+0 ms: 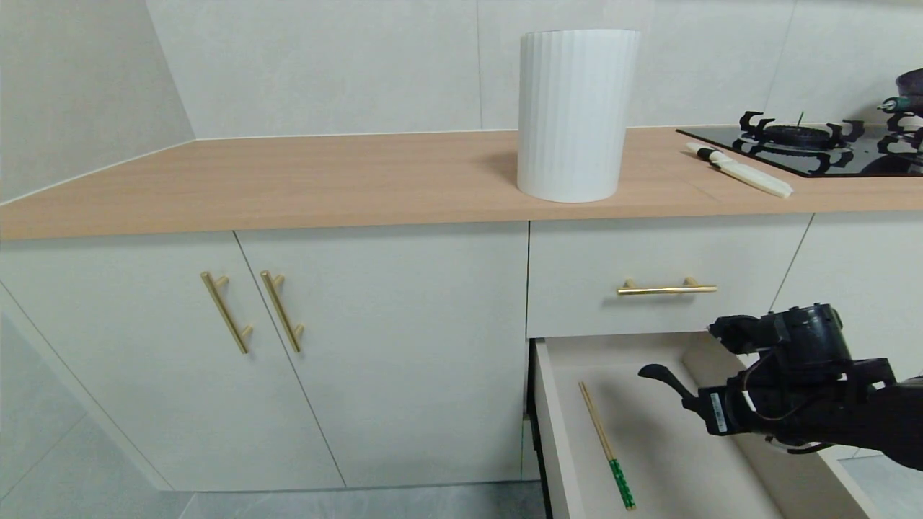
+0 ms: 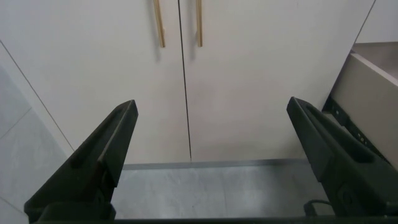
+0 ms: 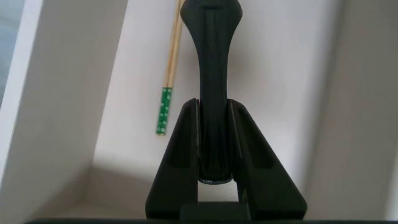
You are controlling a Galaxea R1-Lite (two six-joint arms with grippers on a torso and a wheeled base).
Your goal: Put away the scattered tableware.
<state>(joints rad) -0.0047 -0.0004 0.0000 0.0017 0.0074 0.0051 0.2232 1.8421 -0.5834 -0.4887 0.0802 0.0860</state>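
Chopsticks (image 1: pixel 606 455) lie left in the open drawer (image 1: pixel 678 476); right gripper (image 1: pixel 701 409) grasps a black utensil (image 1: pixel 655 373) above it; left gripper (image 2: pixel 211 109) released.

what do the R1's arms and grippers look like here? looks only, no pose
All black. Right gripper: bulky rounded wrist housing, a thin black cable looped beside it, and a small white label with print near the fingers. Its fingers are flat wedges, broad at the base. Left gripper: two long matte black fingers that taper toward the tips, with no markings visible.
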